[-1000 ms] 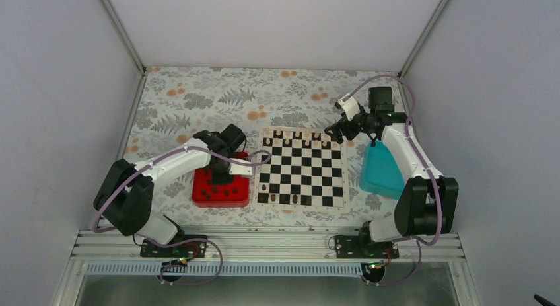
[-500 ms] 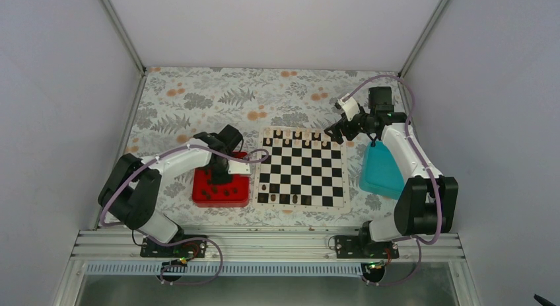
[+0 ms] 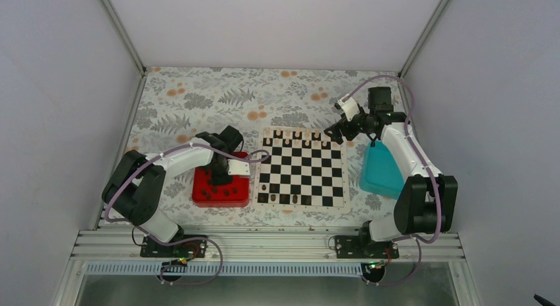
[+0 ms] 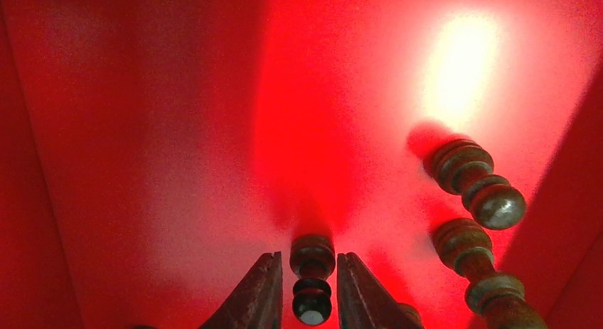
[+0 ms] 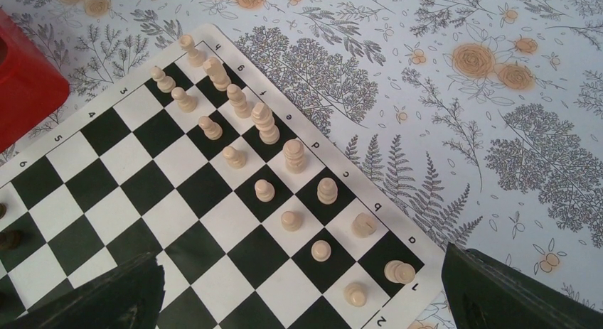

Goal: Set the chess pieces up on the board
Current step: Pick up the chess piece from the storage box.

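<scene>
My left hand (image 4: 310,263) is inside the red tray (image 3: 221,201), its fingers (image 4: 254,295) set narrow on a dark piece (image 4: 311,302) that lies on the tray floor. The left wrist view shows three more chess pieces (image 4: 475,183) lying just to its right, at least four in all there. The top view shows further dark specks in the tray, too small for me to count. Beside the tray lies the board (image 3: 307,171), with a few of the chess pieces at its near left corner. My right hand (image 3: 335,131) hangs spread wide over the board's far right corner. Only the right wrist view resolves the pale pieces (image 5: 264,123): sixteen, in two rows of eight on the far ranks. The teal tray (image 3: 380,177) sits right of the board on the floral worktop (image 3: 198,101).
</scene>
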Controlling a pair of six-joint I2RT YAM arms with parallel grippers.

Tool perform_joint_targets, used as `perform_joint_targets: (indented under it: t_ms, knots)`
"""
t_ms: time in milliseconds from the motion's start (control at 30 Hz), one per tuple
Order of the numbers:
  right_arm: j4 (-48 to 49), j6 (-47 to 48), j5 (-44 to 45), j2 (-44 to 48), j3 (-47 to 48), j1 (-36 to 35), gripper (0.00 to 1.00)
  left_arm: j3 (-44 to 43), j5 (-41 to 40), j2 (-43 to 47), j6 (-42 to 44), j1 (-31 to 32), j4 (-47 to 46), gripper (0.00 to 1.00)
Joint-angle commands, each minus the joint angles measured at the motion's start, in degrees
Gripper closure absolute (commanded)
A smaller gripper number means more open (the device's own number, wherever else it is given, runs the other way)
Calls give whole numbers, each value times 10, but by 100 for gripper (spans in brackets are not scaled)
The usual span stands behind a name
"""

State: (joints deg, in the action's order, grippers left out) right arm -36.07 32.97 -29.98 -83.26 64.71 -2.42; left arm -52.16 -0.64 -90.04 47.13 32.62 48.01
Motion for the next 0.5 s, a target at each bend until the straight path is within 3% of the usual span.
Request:
perform_joint_targets:
  t_ms: [0, 167, 467]
  knots:
    - [-6, 10, -17, -6, 3, 7, 0, 4, 8, -11, 3, -3, 5, 80]
    - [-6, 9, -17, -6, 2, 7, 0, 6, 7, -16, 3, -3, 8, 81]
    - [-7, 9, -19, -5, 3, 7, 0, -9, 11, -5, 1, -3, 22, 93]
